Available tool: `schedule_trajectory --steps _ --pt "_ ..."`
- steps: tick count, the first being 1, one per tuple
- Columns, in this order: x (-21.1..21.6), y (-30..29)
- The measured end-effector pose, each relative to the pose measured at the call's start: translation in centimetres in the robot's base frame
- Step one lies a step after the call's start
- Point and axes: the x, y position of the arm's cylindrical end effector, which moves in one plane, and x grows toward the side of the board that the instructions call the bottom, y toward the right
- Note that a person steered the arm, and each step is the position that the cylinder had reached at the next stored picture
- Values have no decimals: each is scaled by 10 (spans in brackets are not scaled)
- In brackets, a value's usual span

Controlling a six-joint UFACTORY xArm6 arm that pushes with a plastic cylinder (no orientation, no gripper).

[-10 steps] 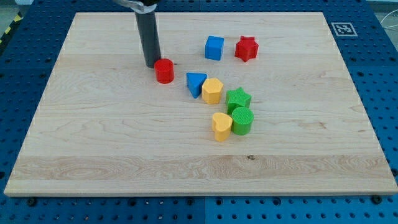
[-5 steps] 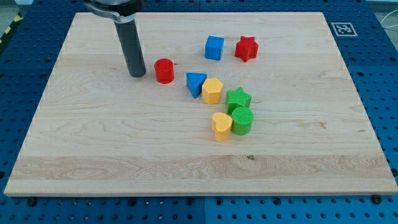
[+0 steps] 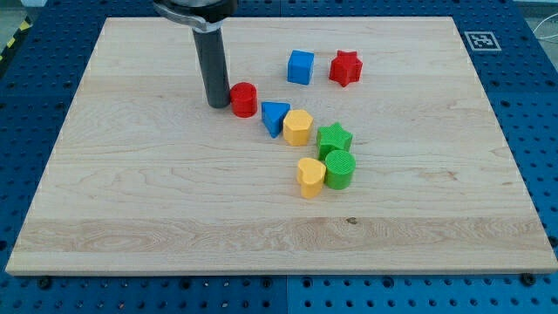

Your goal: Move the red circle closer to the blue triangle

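Red circle (image 3: 243,99): a small cylinder on the wooden board (image 3: 131,201), at the view's upper middle, just up-left of the blue triangle (image 3: 275,117), a sliver of board between them.
Tip (image 3: 216,105): my tip rests on the board, touching or all but touching the circle's left side.
Pincer: none fitted; my rod ends bare and holds nothing.
Handling: I judge the circle light, rigid and quick to slide; no gripping, only a push low on its left face, through the centre, or it veers off.
Neighbours: yellow block (image 3: 297,127) sits against the triangle's right; a hard shove could scatter both.
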Motion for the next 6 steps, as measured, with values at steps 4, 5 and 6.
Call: schedule_trajectory --steps 4,5,6 --pt "-4 7" --pt "-28 7" --pt "-44 7"
